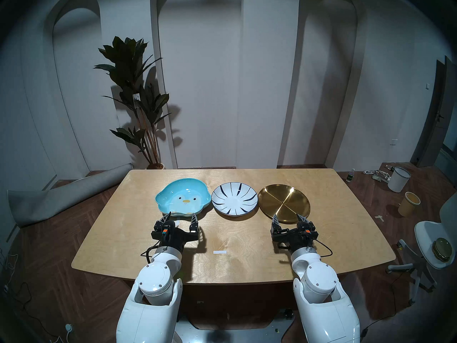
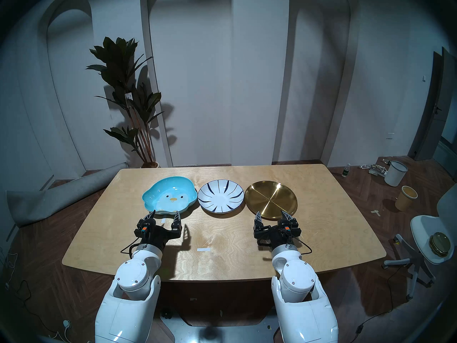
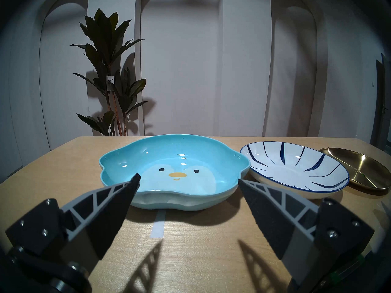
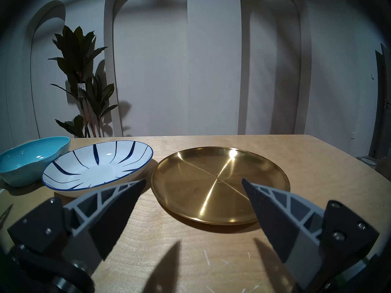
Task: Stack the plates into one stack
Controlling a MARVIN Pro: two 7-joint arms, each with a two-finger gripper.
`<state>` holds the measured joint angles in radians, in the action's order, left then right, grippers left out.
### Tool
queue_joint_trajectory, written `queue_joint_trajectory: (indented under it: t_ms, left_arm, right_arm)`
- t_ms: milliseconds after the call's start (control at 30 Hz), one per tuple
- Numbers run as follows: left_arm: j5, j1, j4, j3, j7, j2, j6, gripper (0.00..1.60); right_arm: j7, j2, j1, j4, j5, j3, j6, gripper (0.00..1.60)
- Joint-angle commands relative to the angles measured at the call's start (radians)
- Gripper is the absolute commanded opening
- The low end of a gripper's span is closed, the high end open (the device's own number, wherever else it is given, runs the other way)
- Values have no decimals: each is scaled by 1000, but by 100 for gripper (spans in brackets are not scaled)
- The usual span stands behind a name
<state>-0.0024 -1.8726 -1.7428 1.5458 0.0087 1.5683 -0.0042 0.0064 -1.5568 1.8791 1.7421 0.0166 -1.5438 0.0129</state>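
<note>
**Both grippers hanging open, nothing stacked yet**

Left gripper (image 1: 181, 215) is hovering with its jaws spread wide and empty, just on the near side of the wavy-edged turquoise penguin-face plate (image 1: 183, 196). Right gripper (image 1: 286, 217) is doing the same, parted and holding nothing, at the near rim of the round shiny gold metal plate (image 1: 284, 203).

Using the round white plate with dark-blue radial stripes (image 1: 235, 198) as the landmark: turquoise one is sitting just to its left, gold one just to its right, all in one row on the light wooden table (image 1: 247, 248).

Count: three plates, two grippers, zero stacked. Looks like the very first step. Next move probably calls for getting a finger under a rim for the first lift.
</note>
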Motion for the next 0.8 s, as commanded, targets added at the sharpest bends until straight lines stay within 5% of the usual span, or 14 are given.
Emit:
queue_joint_trajectory:
  t_ms: [0,333,433,767]
  left_arm:
    - [0,4,-17,0,0,1,-3,160]
    - [0,4,-17,0,0,1,-3,160]
    - [8,1,-23,5,-4,-13,-54,160]
    - [16,-17,-75,31,-25,-48,-93,160]
  right_arm:
    - [12,12,-4,20,-6,4,7,160]
    - [13,13,-4,20,-6,4,7,160]
    - [13,13,-4,20,-6,4,7,160]
    - [-2,34,61,123,-9,-46,23,160]
